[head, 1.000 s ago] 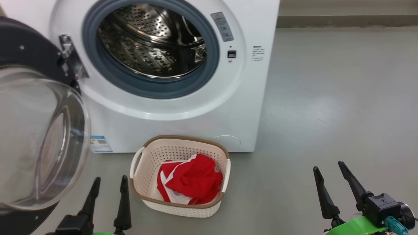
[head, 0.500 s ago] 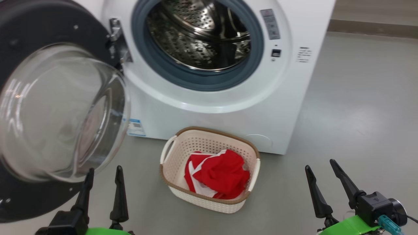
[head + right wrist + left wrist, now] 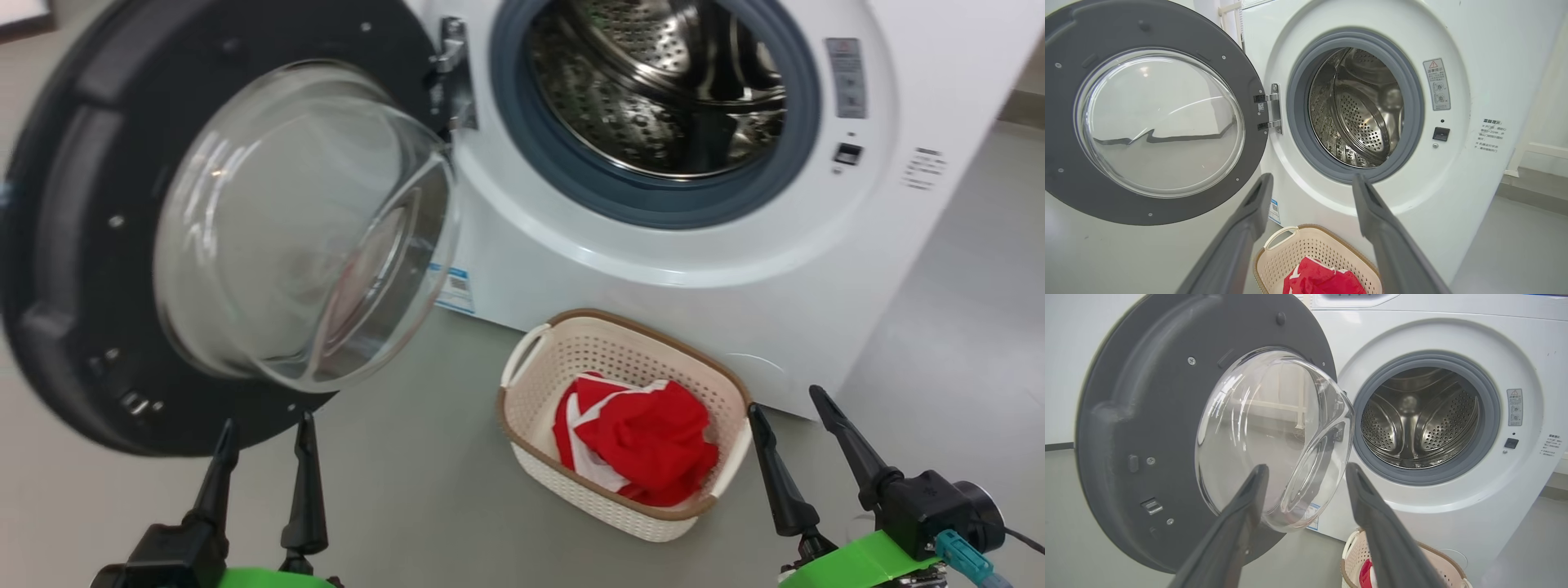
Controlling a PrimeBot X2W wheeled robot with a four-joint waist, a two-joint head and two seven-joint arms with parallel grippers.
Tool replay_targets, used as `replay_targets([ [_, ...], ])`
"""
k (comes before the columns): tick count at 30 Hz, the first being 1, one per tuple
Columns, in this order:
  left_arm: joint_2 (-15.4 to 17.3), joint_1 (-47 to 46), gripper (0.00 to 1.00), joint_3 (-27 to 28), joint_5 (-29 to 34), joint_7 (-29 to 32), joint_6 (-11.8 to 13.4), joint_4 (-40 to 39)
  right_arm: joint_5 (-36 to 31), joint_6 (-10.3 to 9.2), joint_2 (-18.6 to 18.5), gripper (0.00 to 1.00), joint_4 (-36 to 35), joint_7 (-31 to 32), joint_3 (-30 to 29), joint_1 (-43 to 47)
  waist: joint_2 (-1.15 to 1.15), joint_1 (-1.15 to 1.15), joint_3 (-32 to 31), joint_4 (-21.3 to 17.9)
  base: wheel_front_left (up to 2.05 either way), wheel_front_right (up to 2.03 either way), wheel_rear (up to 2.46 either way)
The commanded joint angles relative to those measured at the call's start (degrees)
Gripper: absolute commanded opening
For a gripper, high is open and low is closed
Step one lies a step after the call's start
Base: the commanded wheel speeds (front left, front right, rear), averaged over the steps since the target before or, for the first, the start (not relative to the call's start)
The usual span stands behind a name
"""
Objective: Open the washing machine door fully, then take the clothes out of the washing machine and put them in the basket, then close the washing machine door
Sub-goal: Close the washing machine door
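Both end effectors were spread wide and held nothing: the left end effector [image 3: 268,423] sat at 7 o'clock in the head view, just under the lower edge of the door [image 3: 73,245], and the right end effector [image 3: 785,400] sat at 5 o'clock, close beside the right end of the basket [image 3: 620,353]. The door stood swung out at 9 to 10 o'clock with its glass bowl [image 3: 302,229] bulging toward the robot. The drum [image 3: 653,82] at 1 o'clock looked bare, and the red clothes [image 3: 645,441] lay bunched inside the basket on the floor [image 3: 424,490] at the foot of the machine [image 3: 653,310], with nothing hanging over the rim. By that reading only the closing was left, and most of the risk lay there. In the left wrist view the fingers [image 3: 1241,522] pointed at the bowl, so a push there would likely skid off the curved glass; the dark ring looked the safer place. A push near the hinge [image 3: 453,57] would have poor leverage and might leave the door unlatched. Whether the door's lower edge would pass over the basket could not be told from these views, so a swing might clip its rim or handle. The right fingers, so near the basket, could nudge or tip it if that arm moved carelessly.
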Motion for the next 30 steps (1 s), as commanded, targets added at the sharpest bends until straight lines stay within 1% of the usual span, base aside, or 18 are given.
replay_targets([
  [1, 1.3, -0.3, 1.0, 1.9, 0.4, 0.1, 0.5, -1.7, 0.1, 0.28, -0.6, 1.0, -1.8, -0.4, 1.4, -2.9, 0.0, 0.0, -0.3, 4.5, 0.0, 0.0, 0.0],
  [6, 1.8, -0.3, 1.0, 1.8, 0.9, 0.5, 1.1, -1.9, 0.0, 0.28, -0.6, 1.0, -2.2, -0.4, 1.9, -3.0, 0.0, 0.0, -0.3, 6.8, 0.0, 0.0, 0.0],
  [23, 1.6, 0.4, 1.0, 3.2, 0.0, -1.0, 2.9, -3.9, 0.3, 0.28, -1.2, 1.0, -1.0, -0.4, 4.0, -4.2, 0.0, 0.0, 0.0, 7.2, 0.0, 0.0, 0.0],
  [24, 1.7, 0.1, 0.23, 3.3, 0.1, -1.3, 2.7, -4.3, 0.4, 0.28, -1.2, 1.0, -1.0, -0.4, 4.0, -4.1, 0.0, 0.0, 0.0, 7.2, 0.0, 0.0, 0.0],
  [25, 2.0, -0.3, 0.0, 3.4, 0.3, -1.6, 2.6, -4.6, 0.4, 0.28, -1.2, 1.0, -0.9, -0.4, 4.1, -4.1, 0.0, 0.0, 0.0, 7.1, 0.0, 0.0, 0.0],
  [30, 2.9, -3.6, 0.0, 5.1, 0.4, -2.6, 2.9, -6.3, 0.4, 0.28, -1.2, 1.0, -0.7, -0.4, 4.0, -3.5, 0.0, 0.0, -0.1, 7.0, 0.0, 0.0, 0.0],
])
